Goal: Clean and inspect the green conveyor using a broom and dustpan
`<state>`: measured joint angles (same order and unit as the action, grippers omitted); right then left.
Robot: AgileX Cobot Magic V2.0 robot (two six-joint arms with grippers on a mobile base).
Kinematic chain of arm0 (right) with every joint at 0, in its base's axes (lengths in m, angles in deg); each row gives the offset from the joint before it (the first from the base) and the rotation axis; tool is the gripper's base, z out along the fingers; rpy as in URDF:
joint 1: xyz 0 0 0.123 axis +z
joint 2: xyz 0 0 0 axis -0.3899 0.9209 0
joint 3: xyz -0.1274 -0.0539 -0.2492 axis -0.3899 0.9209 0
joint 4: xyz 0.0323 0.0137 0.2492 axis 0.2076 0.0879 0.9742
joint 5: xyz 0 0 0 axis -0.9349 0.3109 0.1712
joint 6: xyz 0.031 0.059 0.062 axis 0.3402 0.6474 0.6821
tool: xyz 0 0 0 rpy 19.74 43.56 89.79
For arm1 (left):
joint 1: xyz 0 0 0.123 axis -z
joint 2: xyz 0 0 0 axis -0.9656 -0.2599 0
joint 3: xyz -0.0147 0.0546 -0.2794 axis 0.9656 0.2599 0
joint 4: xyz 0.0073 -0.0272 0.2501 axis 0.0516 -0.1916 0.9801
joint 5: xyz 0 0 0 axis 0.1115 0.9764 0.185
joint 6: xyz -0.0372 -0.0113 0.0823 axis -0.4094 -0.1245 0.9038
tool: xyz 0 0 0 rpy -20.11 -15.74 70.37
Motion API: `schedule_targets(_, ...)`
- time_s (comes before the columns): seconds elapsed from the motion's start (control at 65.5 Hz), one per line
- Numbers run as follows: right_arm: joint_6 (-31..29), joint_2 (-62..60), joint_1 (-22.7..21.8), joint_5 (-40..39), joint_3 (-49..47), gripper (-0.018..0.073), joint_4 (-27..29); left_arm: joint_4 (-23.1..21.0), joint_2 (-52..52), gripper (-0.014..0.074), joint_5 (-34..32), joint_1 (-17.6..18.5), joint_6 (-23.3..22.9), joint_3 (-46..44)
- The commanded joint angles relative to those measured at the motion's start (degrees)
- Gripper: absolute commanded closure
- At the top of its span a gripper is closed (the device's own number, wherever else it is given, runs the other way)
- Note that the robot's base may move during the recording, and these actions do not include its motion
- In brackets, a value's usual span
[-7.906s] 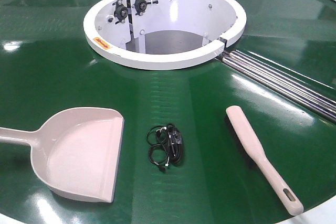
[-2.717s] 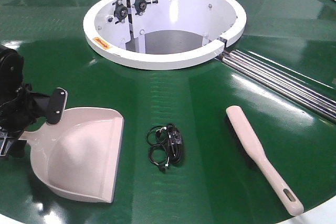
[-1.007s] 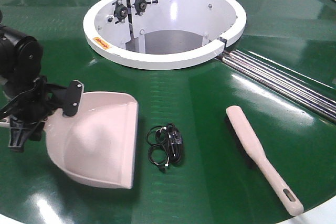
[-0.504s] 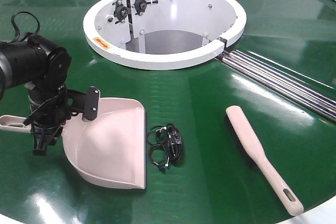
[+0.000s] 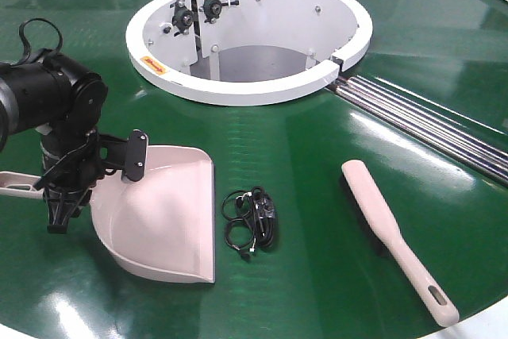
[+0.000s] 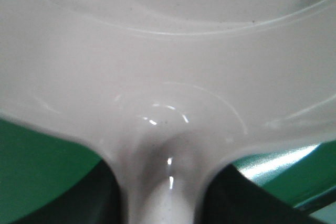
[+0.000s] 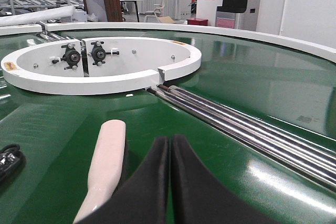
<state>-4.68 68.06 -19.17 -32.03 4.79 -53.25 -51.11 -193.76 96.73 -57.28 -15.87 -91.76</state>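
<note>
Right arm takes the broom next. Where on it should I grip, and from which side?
Grip the broom on its tapered handle, short of the slot hole, from above, fingers across its narrow width. It lies flat on the green conveyor, bristles down, and the head is wider. The right gripper is shut; open it first.
</note>
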Motion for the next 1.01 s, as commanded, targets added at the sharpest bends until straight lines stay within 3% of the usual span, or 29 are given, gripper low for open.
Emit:
schedule_targets(0.0,-0.56,-0.56,-0.20,-4.21,0.20,0.0568,-0.26,0.91,2.56,0.0603,2.14,0.25,-0.65,-1.49)
schedule_targets(0.992,-0.56,-0.56,-0.20,-4.21,0.20,0.0568,-0.26,0.46,1.93,0.0603,2.08,0.25,-0.65,-1.49)
